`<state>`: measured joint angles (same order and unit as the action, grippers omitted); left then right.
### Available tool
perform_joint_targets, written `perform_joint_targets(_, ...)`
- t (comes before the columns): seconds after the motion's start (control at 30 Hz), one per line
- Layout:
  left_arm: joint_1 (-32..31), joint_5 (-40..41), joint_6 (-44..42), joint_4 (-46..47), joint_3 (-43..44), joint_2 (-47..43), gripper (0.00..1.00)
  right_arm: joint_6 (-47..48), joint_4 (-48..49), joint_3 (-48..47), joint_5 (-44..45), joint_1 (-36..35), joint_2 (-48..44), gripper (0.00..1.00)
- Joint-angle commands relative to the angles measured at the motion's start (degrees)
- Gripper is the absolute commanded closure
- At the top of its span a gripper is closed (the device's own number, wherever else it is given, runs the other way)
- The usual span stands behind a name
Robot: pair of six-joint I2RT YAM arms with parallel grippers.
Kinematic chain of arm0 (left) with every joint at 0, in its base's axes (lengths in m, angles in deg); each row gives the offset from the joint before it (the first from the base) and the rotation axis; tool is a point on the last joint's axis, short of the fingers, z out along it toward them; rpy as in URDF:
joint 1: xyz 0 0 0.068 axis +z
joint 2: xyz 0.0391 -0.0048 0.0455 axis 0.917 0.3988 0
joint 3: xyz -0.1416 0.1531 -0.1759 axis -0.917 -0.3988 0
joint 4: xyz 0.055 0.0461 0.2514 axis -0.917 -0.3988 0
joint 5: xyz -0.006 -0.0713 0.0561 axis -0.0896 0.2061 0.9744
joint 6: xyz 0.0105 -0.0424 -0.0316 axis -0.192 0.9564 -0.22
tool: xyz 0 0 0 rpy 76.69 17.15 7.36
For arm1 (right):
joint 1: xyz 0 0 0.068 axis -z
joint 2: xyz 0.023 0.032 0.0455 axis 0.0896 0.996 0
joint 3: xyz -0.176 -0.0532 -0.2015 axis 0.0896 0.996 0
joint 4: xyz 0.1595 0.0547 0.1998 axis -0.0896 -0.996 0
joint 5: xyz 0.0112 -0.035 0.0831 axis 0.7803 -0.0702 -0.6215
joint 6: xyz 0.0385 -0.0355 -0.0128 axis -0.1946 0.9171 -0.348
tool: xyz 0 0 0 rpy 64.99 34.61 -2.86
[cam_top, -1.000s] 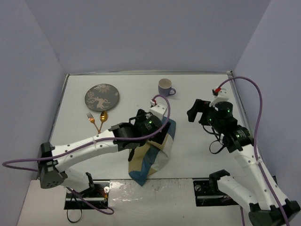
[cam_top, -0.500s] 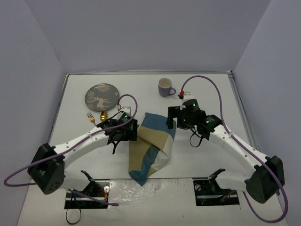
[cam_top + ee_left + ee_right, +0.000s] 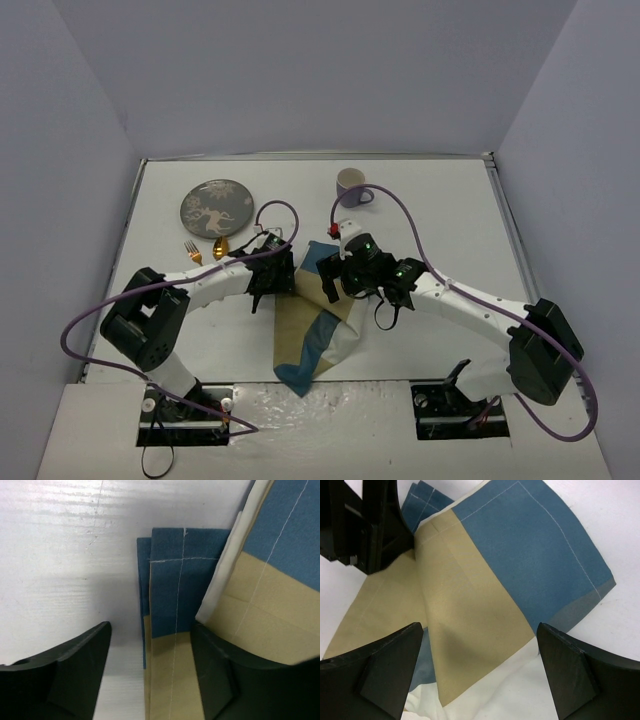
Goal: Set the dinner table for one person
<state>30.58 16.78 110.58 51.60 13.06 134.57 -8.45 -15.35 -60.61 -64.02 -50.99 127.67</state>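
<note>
Straddling the stacked blue edge of a folded blue-and-beige placemat (image 3: 318,335), the left gripper (image 3: 151,630) hangs low over the cloth, its fingers (image 3: 75,672) partly apart and pinching nothing. Just across the fold, the right gripper (image 3: 480,627) is spread wide and empty, with the beige-and-blue top layer lying between its fingers. The white dinner table (image 3: 440,220) stretches beneath and all around both pairs. Beyond the left fingertips sit a patterned plate (image 3: 216,206), a fork (image 3: 192,250) and a gold spoon (image 3: 221,246); past the right ones stands a mug (image 3: 352,186). The step in hand appears to be opening out the mat. Doing it well likely means the left jaws taking only the uppermost layer at its edge, not the whole stack. The right gripper should pin or lift the opposite flap, so that the cloth spreads flat and square rather than dragging toward the cutlery.
</note>
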Motion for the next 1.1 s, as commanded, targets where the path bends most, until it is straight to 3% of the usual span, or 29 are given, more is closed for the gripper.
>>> perform_joint_targets(0.0, 0.4, -2.2, 2.1, 3.6, -1.0, 2.4, 0.47, 0.6, 3.6, 1.9, 2.9, -2.5, 0.3, 0.06)
perform_joint_targets(0.17, 0.4, -2.5, 2.9, 5.3, -2.7, 4.0, 0.69, -1.2, 4.2, 4.4, 4.7, -6.2, 1.2, 0.06)
perform_joint_targets(0.4, 0.4, -3.3, 3.1, 6.6, -2.8, 5.7, 0.85, -2.3, 4.4, 4.7, 8.6, -9.2, 3.2, 0.1)
perform_joint_targets(0.5, 0.4, -3.1, 3.0, 6.9, -2.6, 6.8, 0.99, -3.5, 4.2, 4.7, 12.7, -9.3, 4.2, 0.25)
perform_joint_targets(0.73, 1.8, -1.8, 2.0, 4.7, 0.4, 7.2, 1.0, -8.1, 3.2, 6.0, 20.1, -4.2, 2.6, 0.86)
perform_joint_targets(0.8, 3.0, -1.4, 1.5, 3.2, 1.9, 6.6, 1.0, -8.7, 2.4, 6.2, 20.0, -1.3, 0.8, 0.97)
perform_joint_targets(1.07, 5.8, 1.3, 2.2, 0.8, 1.8, 0.2, 1.0, -18.0, -5.3, 8.7, 24.2, 6.0, -12.2, 1.0)
